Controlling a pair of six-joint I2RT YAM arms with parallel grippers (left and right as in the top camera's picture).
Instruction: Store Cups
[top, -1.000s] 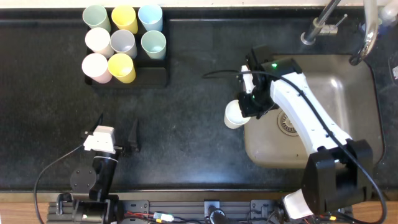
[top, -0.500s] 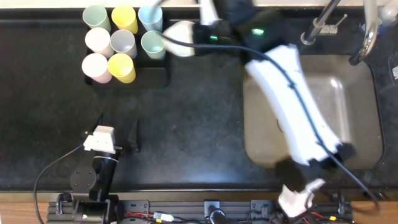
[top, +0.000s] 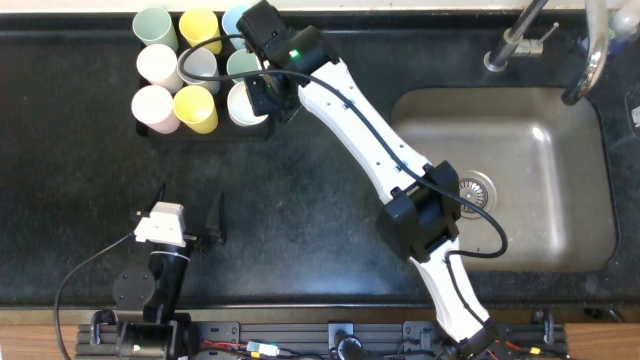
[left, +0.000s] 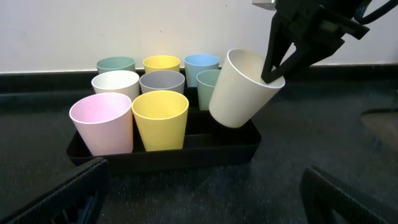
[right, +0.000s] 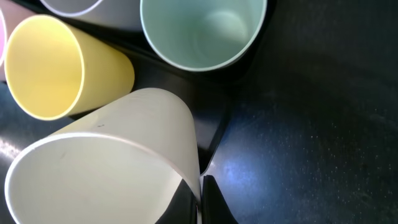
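Over one corner of the tray (top: 256, 128), top view: right claw (top: 264, 95) clamped on the rim of a white cup (top: 243, 104), which hangs just beside it. A yellow cup (top: 195, 108) sits next along. The left claw (top: 190, 195) is well apart, fingers spread, holding nothing.
Left wrist view: white cup tilted beneath the right claw, mouth toward it, base over the tray's corner slot.
Right wrist view: cup wall pinched between the fingers; green cup (right: 202, 31) upright just beyond.

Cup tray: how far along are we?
Done: eight coloured plastic cups stand in the black tray. In hand: the right gripper holds a tilted cream plastic cup over the tray's free corner slot. Left: lower it upright and release.
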